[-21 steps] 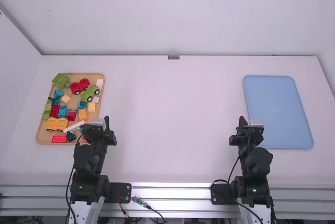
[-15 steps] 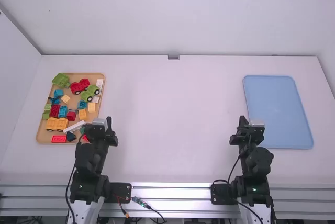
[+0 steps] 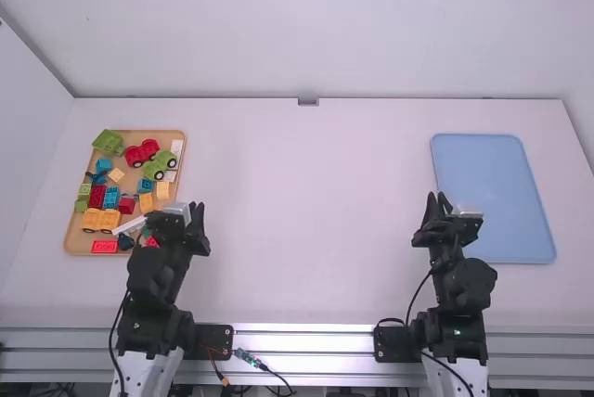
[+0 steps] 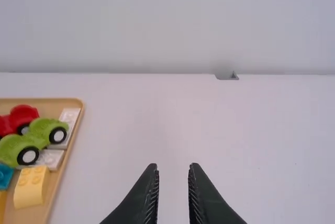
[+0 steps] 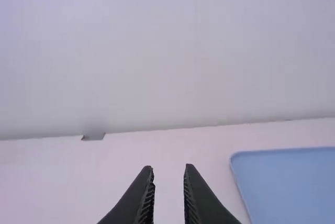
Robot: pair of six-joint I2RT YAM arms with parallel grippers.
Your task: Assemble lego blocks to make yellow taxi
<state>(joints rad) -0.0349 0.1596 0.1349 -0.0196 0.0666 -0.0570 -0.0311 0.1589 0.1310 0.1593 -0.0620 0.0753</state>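
My left gripper [image 3: 194, 210] and right gripper [image 3: 436, 203] were released, their empty fingers apart. The lego blocks [image 3: 111, 198] lay in the tan tray [image 3: 78, 236] on the tabletop's [image 3: 297, 221] left, a yellow wheeled piece [image 3: 91, 219] among them; the blue tray [image 3: 494, 198] lay right.

Labels, numbers, signs — none can be read.

In the high view the left claw [image 3: 197, 206] and its arm partly hid the wooden tray [image 3: 74, 240] and a red block [image 3: 151, 242], while the left wrist view's edge cropped a red wheeled piece [image 4: 23, 114].
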